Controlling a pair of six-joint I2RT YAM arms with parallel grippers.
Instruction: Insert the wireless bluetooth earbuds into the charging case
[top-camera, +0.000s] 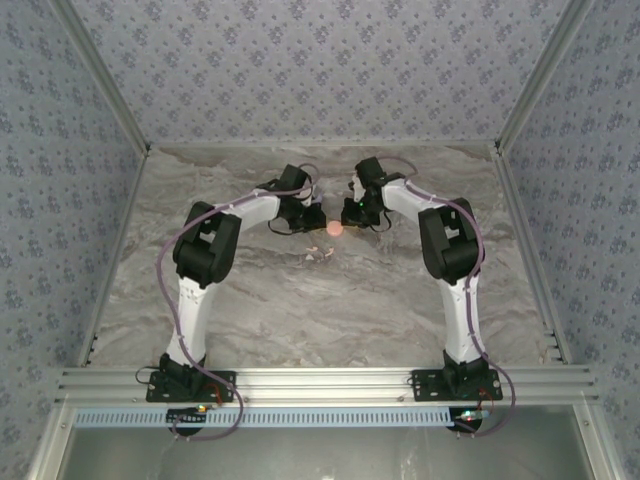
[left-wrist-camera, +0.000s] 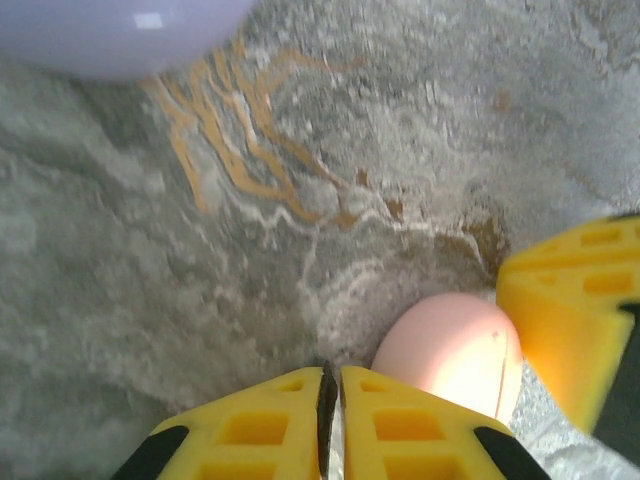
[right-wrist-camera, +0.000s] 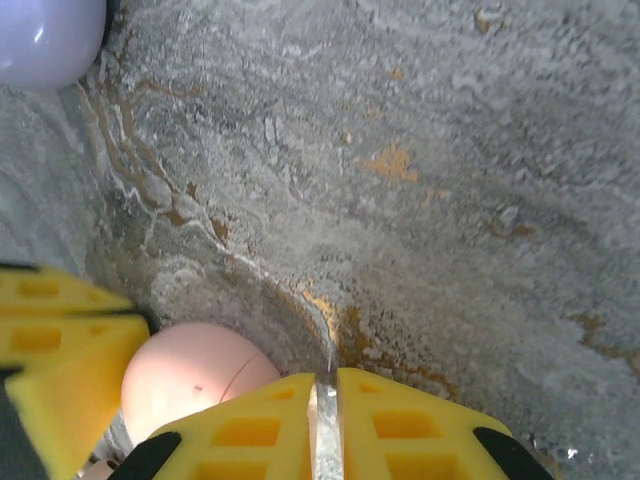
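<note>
The pink rounded charging case (top-camera: 335, 229) lies on the marble table between my two grippers, its lid seam showing in the left wrist view (left-wrist-camera: 450, 350) and the right wrist view (right-wrist-camera: 195, 385). My left gripper (top-camera: 318, 221) (left-wrist-camera: 332, 372) is shut, its yellow fingers pressed together just left of the case. My right gripper (top-camera: 351, 220) (right-wrist-camera: 325, 378) is shut too, close on the case's other side. Two tiny pale bits, apparently the earbuds (top-camera: 320, 254), lie on the table a little nearer than the case.
A lilac rounded object (left-wrist-camera: 110, 35) (right-wrist-camera: 45, 40) sits just beyond the grippers. In the left wrist view the right gripper's yellow finger (left-wrist-camera: 570, 320) is at the right edge. Patterned walls enclose the marble table (top-camera: 300, 310).
</note>
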